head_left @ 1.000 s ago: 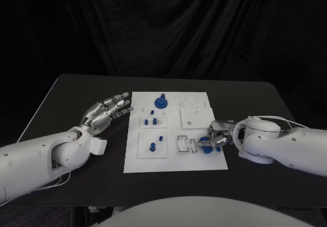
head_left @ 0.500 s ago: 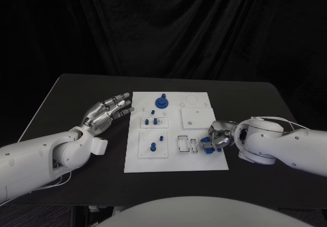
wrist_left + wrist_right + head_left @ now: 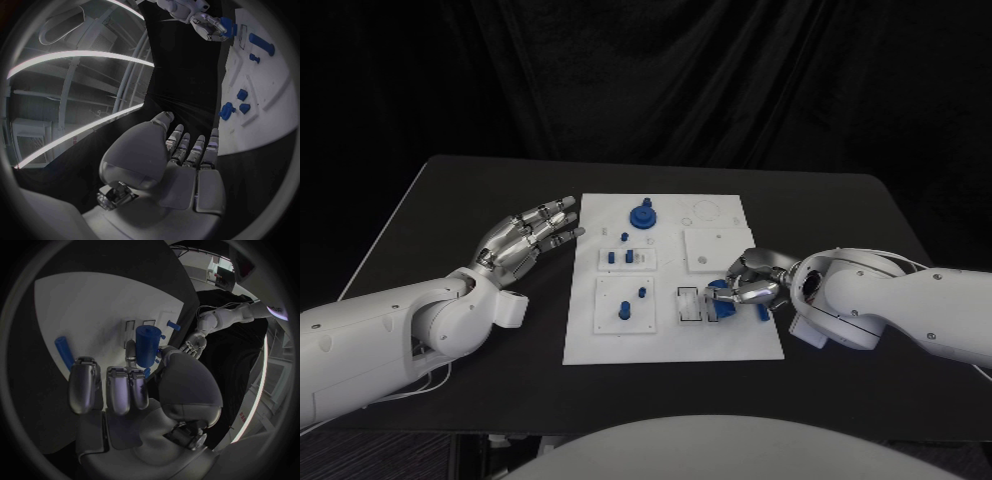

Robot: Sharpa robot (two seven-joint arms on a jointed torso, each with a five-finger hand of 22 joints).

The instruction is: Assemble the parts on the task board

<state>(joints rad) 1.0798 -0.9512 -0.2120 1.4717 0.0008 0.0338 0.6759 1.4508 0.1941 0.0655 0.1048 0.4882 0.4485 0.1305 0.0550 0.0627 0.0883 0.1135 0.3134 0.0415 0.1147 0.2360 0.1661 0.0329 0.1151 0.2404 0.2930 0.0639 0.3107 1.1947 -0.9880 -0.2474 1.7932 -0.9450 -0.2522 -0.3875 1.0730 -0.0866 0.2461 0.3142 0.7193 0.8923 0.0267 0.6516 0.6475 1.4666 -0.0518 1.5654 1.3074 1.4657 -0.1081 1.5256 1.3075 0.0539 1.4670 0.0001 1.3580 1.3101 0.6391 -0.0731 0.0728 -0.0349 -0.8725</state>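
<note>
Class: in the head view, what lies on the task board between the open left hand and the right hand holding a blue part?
Small blue parts standing in the task board, between left hand and right hand.

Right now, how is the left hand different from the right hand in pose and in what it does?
The left hand is open with fingers spread and holds nothing, while the right hand grips a blue cylindrical part. The left hand hovers beside the task board, off its left edge, while the right hand is over the board's near right area. Both are silver hands on white arms.
</note>
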